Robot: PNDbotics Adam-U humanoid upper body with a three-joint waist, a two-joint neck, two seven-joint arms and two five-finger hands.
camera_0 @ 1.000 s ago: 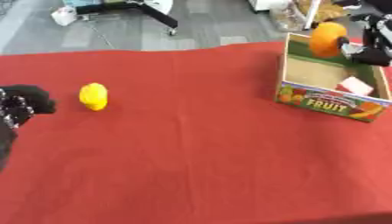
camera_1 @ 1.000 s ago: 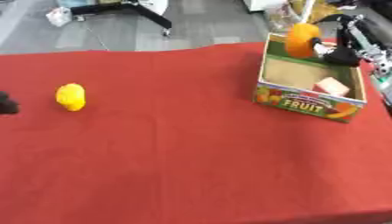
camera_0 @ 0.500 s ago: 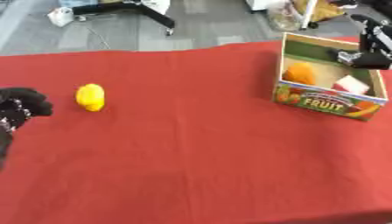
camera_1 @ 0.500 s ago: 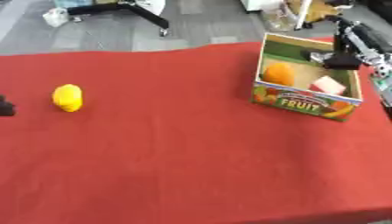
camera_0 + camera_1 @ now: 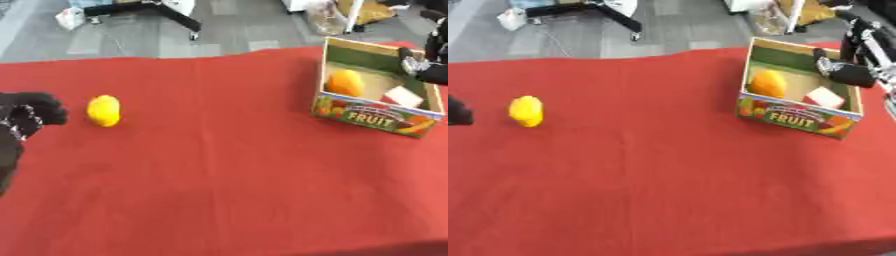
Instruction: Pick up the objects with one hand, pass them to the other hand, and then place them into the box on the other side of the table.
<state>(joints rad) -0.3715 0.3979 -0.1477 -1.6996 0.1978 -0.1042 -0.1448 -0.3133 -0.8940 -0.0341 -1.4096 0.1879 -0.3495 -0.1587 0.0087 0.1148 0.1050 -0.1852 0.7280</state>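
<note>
While your right robot hand (image 5: 846, 72) hangs above the far side of the box (image 5: 798, 119) with nothing in it, I cannot tell whether its fingers are apart or together. An orange fruit (image 5: 767, 83) lies inside the box at its left end, beside a small white-and-red thing (image 5: 825, 97), so that item looks delivered. The yellow fruit (image 5: 103, 110) lies on the red-covered counter (image 5: 227, 165) on your left side, well apart from the box, which is why it would have to change hands to get there. Your left robot hand (image 5: 31, 114) sits just beside the yellow fruit, fingers curled and empty, not touching it. I judge picking up that fruit is your next step; it looks rounded and may roll if nudged.
</note>
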